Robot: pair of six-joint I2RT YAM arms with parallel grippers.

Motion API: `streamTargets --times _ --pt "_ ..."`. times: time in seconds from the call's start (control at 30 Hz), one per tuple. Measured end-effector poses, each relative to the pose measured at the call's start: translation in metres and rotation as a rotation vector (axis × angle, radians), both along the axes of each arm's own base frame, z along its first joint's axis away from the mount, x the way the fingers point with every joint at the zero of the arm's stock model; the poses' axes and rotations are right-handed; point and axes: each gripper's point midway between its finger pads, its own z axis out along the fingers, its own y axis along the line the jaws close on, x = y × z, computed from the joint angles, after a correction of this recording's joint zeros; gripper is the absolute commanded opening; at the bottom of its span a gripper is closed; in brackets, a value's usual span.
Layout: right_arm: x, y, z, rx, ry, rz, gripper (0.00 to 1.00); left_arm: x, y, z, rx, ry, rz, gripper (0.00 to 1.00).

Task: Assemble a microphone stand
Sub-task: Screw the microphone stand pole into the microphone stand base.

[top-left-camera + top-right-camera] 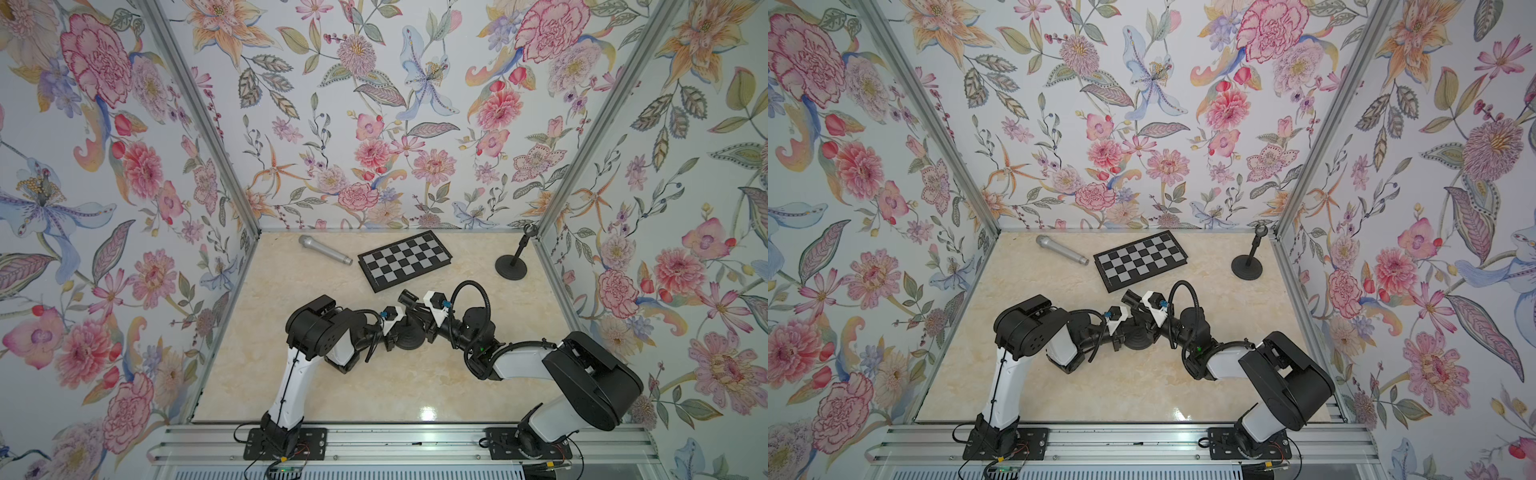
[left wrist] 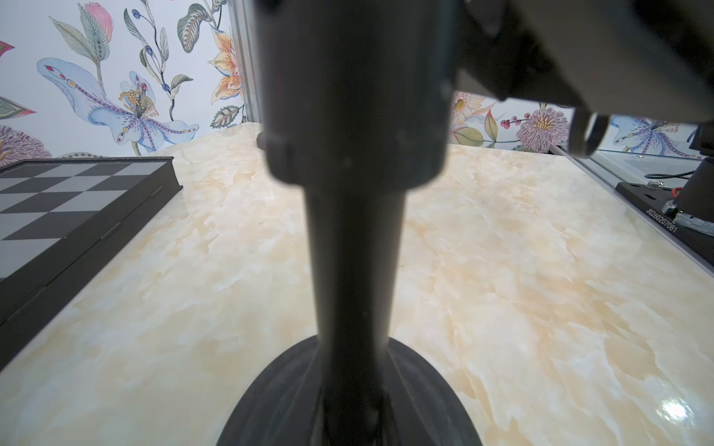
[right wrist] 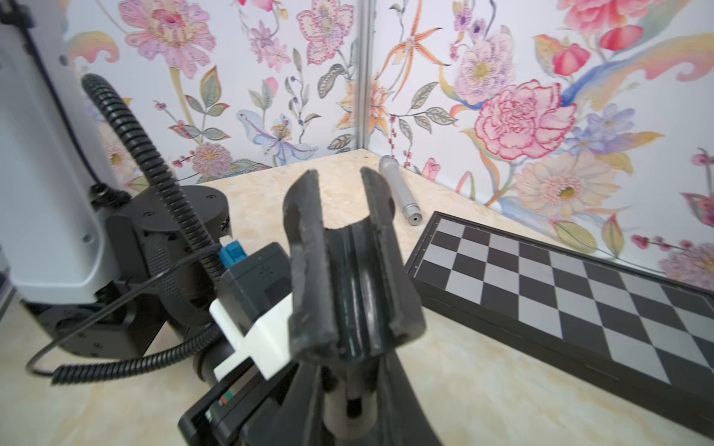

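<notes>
Both arms meet at the middle of the table, on one stand. The left hand is clenched on the pole, low down and just above the round base that sits flat on the table. This grip seems meant to keep the stand upright and stop it from turning. The right hand is clenched higher up, at the neck of the clip. The clip's open mouth points up and away from that hand, probably so it can be set or turned into place while the pole is braced.

The microphone, the piece that goes into the clip, is not yet mounted. It lies on its side well beyond both hands, near the far wall on the left hand's side. A chessboard lies flat just past the hands, between them and the far wall. A reach from the right hand to the microphone would pass beside it. A second stand, already upright, is in the far corner on the right hand's side, well apart and out of the way. The cable loop on the right arm arches close above the work.
</notes>
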Motion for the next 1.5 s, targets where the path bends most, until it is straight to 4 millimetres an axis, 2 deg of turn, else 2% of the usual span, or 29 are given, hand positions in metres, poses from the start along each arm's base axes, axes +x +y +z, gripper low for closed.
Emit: streamTargets --times 0.1,0.13,0.23,0.27,0.4,0.5,0.57,0.7,0.77,0.87,0.97,1.0,1.07,1.17,1.27,1.33,1.43,1.47,1.5 --pt "0.000 0.002 0.000 0.019 0.002 -0.121 0.00 0.000 0.001 -0.002 0.005 -0.007 0.004 0.20" --pt "0.001 0.000 0.000 0.028 0.005 -0.150 0.04 0.001 0.001 -0.002 0.005 -0.007 0.006 0.18" --pt "0.001 -0.004 0.000 0.038 0.004 -0.157 0.40 0.001 0.001 -0.002 0.002 0.003 0.007 0.13" --pt "0.000 -0.006 -0.002 0.030 0.011 -0.130 0.46 0.001 0.001 -0.002 0.004 -0.004 0.007 0.12" --pt "0.001 -0.017 -0.024 -0.068 0.032 0.012 0.52 -0.001 0.000 -0.002 0.010 -0.024 -0.004 0.11" --pt "0.002 -0.027 -0.025 -0.082 0.031 0.145 0.53 -0.003 -0.001 -0.002 0.016 -0.043 -0.011 0.11" --pt "0.004 -0.030 -0.017 -0.077 0.014 0.221 0.54 -0.004 -0.002 -0.002 0.017 -0.047 -0.016 0.11" --pt "0.005 -0.019 0.006 -0.064 -0.046 0.387 0.51 -0.004 -0.002 -0.001 0.016 -0.054 -0.022 0.13" --pt "0.004 -0.012 0.009 -0.064 -0.051 0.453 0.50 -0.003 -0.003 -0.001 0.012 -0.052 -0.031 0.14" --pt "0.002 -0.006 0.002 -0.066 -0.029 0.514 0.39 -0.003 -0.005 -0.001 0.008 -0.052 -0.045 0.14" --pt "-0.001 -0.005 -0.009 -0.072 0.008 0.535 0.17 -0.003 -0.006 -0.002 0.003 -0.047 -0.055 0.16" --pt "0.001 -0.005 -0.008 -0.074 -0.006 0.531 0.14 -0.003 -0.006 -0.002 0.001 -0.038 -0.051 0.17" --pt "0.003 -0.005 -0.008 -0.071 -0.007 0.512 0.00 -0.002 -0.006 -0.002 -0.001 -0.031 -0.047 0.19" --pt "0.007 -0.002 -0.010 -0.052 0.006 0.417 0.00 -0.001 -0.006 -0.002 0.000 -0.028 -0.039 0.22" --pt "0.008 0.007 -0.011 -0.037 0.006 0.201 0.00 0.000 -0.004 -0.003 0.002 -0.027 -0.031 0.23" --pt "0.006 0.005 -0.010 -0.005 -0.005 0.038 0.00 0.000 -0.003 -0.004 0.003 -0.028 -0.032 0.23" --pt "0.002 -0.002 -0.010 0.048 -0.011 -0.097 0.00 0.000 -0.003 -0.003 0.007 -0.039 -0.032 0.22" --pt "0.002 -0.005 -0.010 0.061 -0.008 -0.117 0.06 -0.001 -0.003 -0.003 0.008 -0.040 -0.034 0.21" --pt "0.002 -0.008 -0.009 0.073 -0.005 -0.123 0.21 -0.001 -0.003 -0.003 0.008 -0.041 -0.035 0.19"
